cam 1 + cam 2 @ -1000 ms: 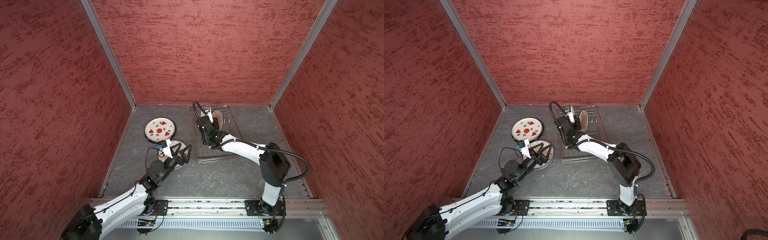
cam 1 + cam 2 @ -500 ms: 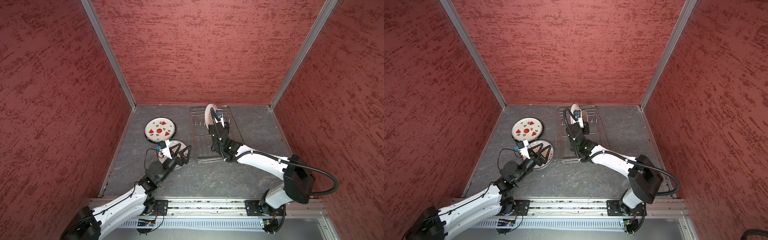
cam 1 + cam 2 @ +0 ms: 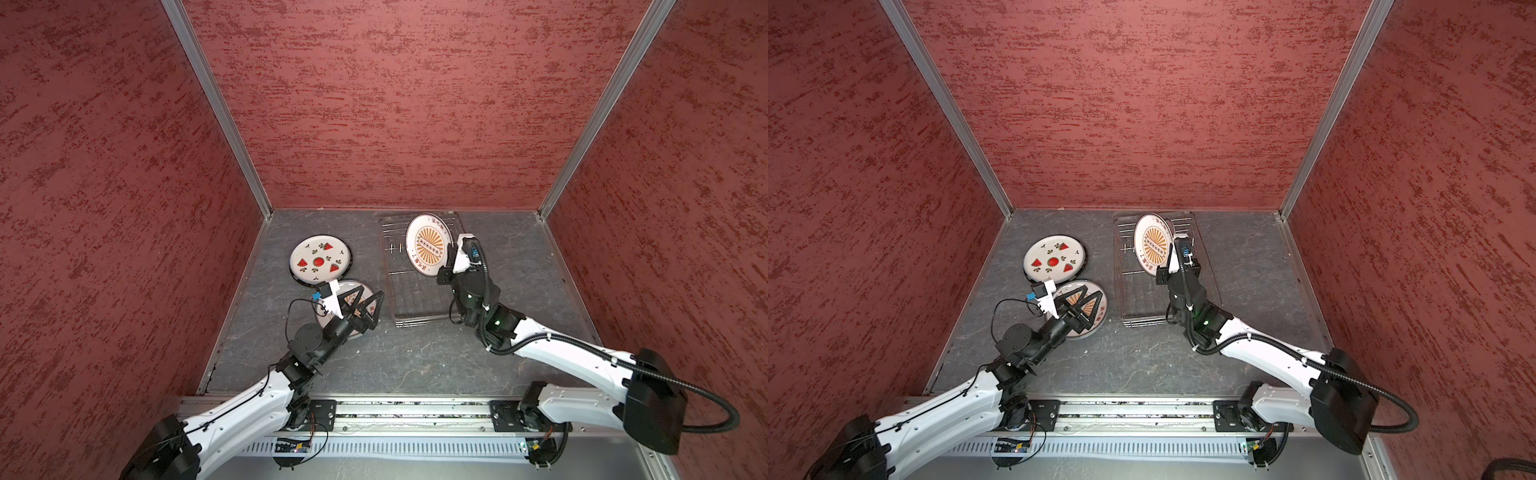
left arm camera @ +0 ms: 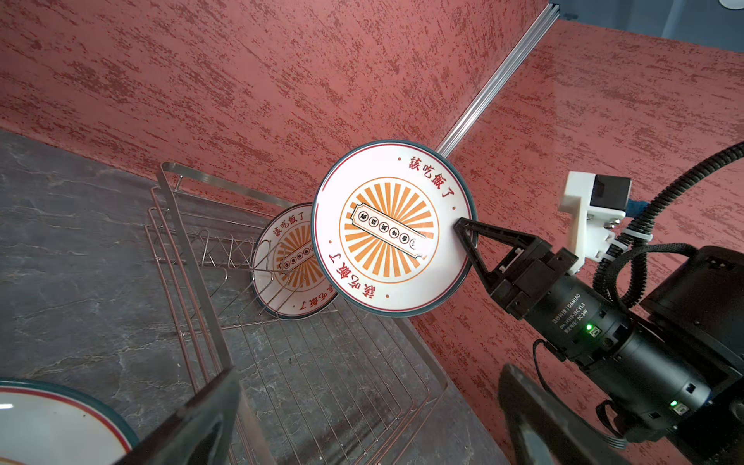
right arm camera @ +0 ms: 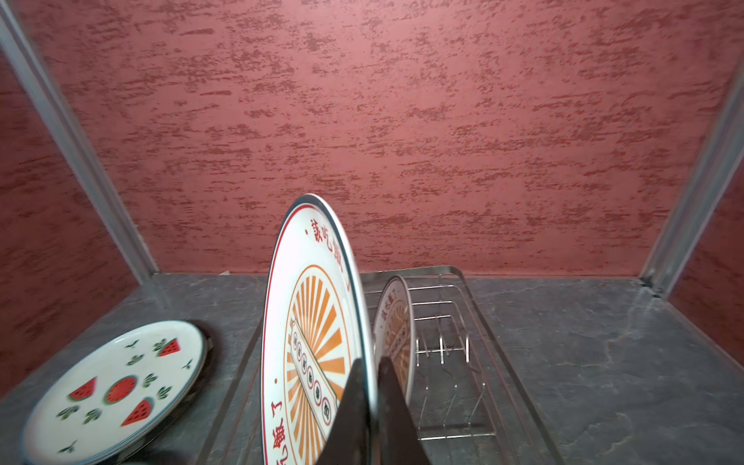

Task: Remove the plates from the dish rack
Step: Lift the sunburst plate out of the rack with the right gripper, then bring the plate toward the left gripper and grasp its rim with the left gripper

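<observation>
Firmly pinched on the rim, the right arm's fingers [image 4: 489, 251] hold a sunburst plate [image 4: 388, 229] upright, clear above the dish rack [image 3: 419, 299] near the counter's [image 3: 519, 257] far edge. Best to carry it sideways slowly, tilting flat only once past the rack and the second sunburst plate [image 4: 282, 257] leaning in it. Left fingers [image 4: 201, 418] gape wide over a flat plate [image 4: 48, 426] on the counter.

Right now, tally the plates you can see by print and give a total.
Watermelon print: 1, watermelon plate flat on the table.
Sunburst print: 3, held plate in the right end effector, rack plate standing in the dish rack, table plate lying flat.
Total: 4 visible.
</observation>
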Tool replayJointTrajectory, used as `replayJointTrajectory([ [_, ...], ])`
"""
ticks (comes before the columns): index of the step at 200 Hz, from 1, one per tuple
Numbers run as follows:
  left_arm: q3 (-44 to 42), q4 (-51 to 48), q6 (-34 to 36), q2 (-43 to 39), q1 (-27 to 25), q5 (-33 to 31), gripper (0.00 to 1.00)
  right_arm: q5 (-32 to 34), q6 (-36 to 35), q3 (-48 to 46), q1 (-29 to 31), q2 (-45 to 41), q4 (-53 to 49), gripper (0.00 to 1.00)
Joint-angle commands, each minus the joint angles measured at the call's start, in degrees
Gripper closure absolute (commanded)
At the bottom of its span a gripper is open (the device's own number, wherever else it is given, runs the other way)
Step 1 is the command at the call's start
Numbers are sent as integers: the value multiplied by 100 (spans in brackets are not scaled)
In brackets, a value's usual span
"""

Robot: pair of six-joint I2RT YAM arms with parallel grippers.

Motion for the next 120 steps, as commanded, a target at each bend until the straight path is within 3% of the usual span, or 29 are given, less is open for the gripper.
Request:
replayJointTrajectory([
  [1,6,120,62,-67,-10,164,1,-1275,457,-178,-163,-390,487,100],
  [66,254,20,101,-62,-10,479,1,-3071,1452,-1511,-882,-1628,1406,100],
  [120,467,87,115,289,-1,755,1,-3503,1715,-2148,-996,-2469,1637,100],
])
